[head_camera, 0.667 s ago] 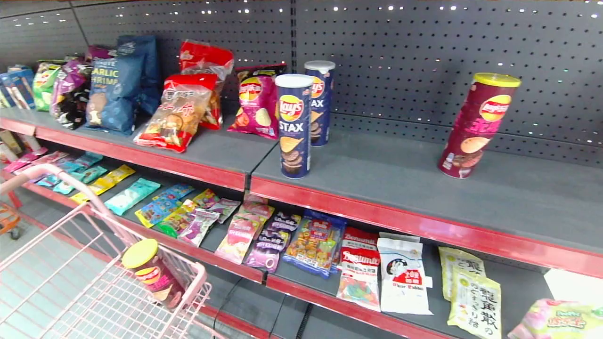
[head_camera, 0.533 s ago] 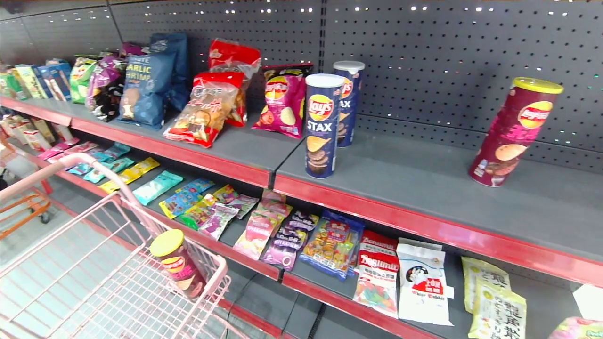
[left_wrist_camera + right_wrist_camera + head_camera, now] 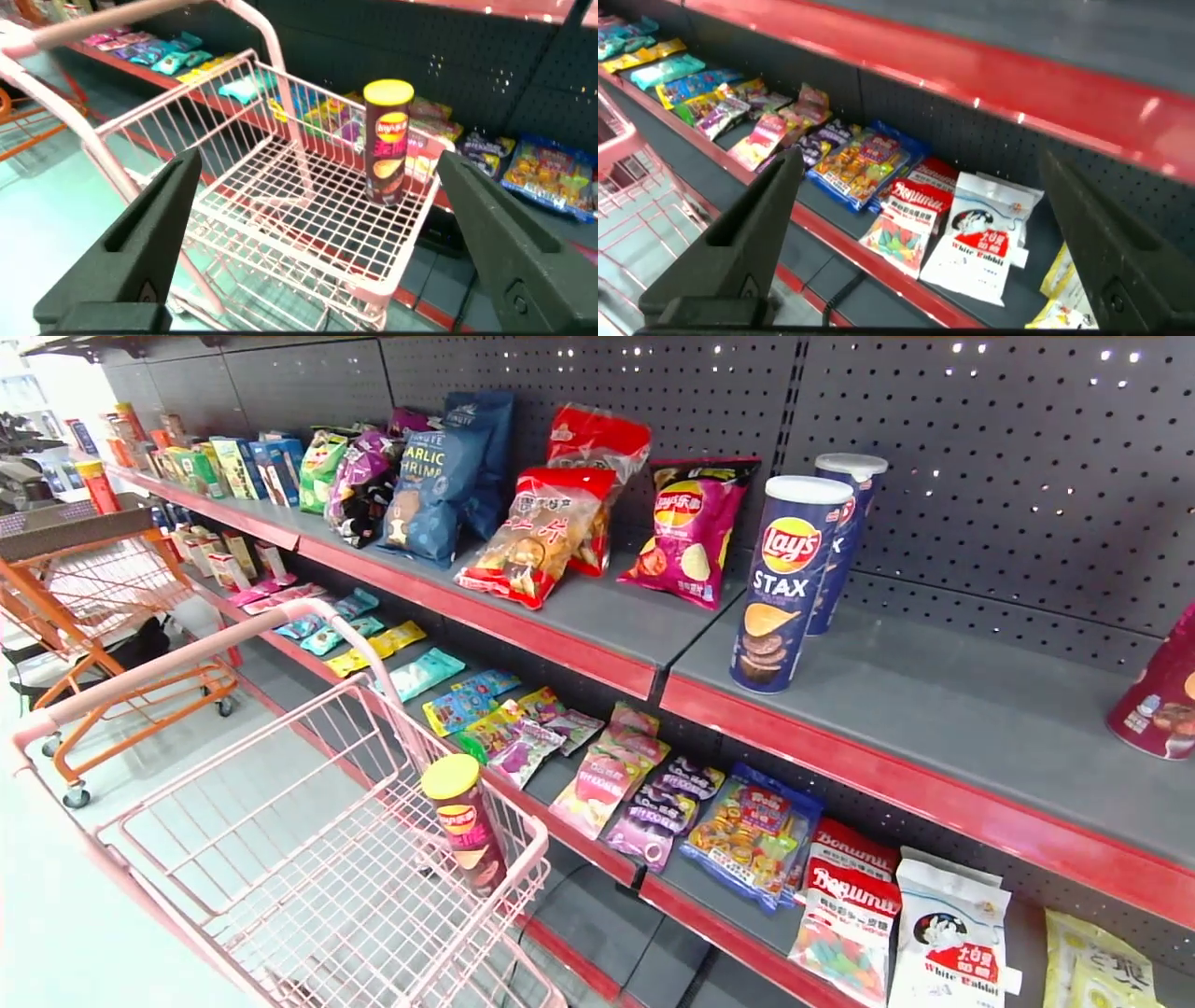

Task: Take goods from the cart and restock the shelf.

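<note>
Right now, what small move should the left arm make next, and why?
Probably lower the left tool toward the maroon can standing in a corner of the pink cart: the tool is open and empty above the basket, and that can is the only item there.

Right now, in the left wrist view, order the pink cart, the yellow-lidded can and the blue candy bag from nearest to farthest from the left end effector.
From the left end effector:
1. pink cart: nearest, just below it.
2. yellow-lidded can: standing in the cart's far corner.
3. blue candy bag: farthest, past the cart's far rim.
</note>
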